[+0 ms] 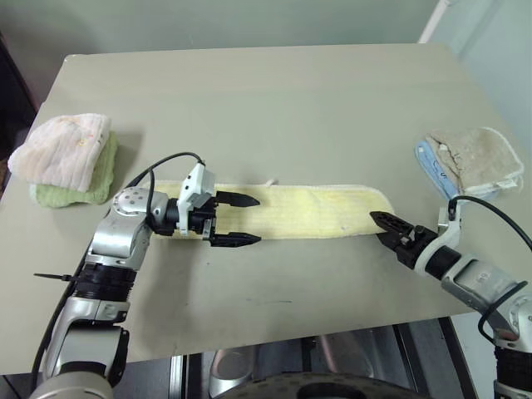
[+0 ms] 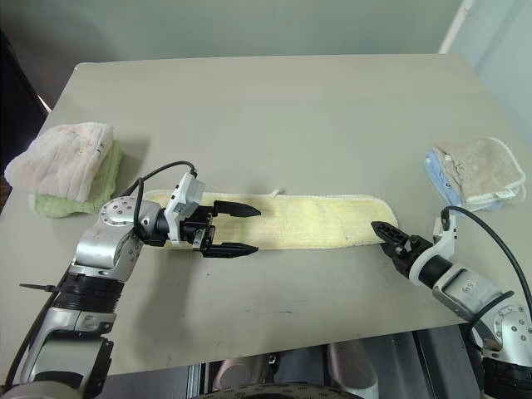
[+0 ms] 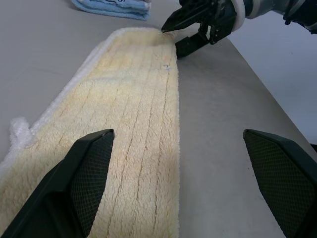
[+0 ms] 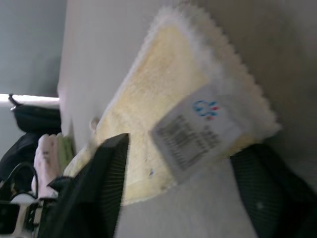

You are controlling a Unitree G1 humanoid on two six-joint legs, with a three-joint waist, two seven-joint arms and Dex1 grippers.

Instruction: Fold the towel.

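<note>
- The table (image 1: 274,100) was broad and grey-beige, and carried everything else.
- The towel (image 1: 307,212), pale yellow with a cream hem, lay flat in a long strip across the table's near middle.
- The left gripper (image 1: 236,220) hovered over the towel's left end, its fingers spread wide and holding nothing.
- The right gripper (image 1: 389,226) sat at the towel's right end, its fingers partly apart around the corner that bore a white label (image 4: 198,130); whether they pinched the cloth could not be told.
- Folded towels (image 1: 66,158) were stacked at the left edge.
- A beige towel (image 1: 474,158) lay on a blue cloth (image 1: 431,162) at the right.
</note>
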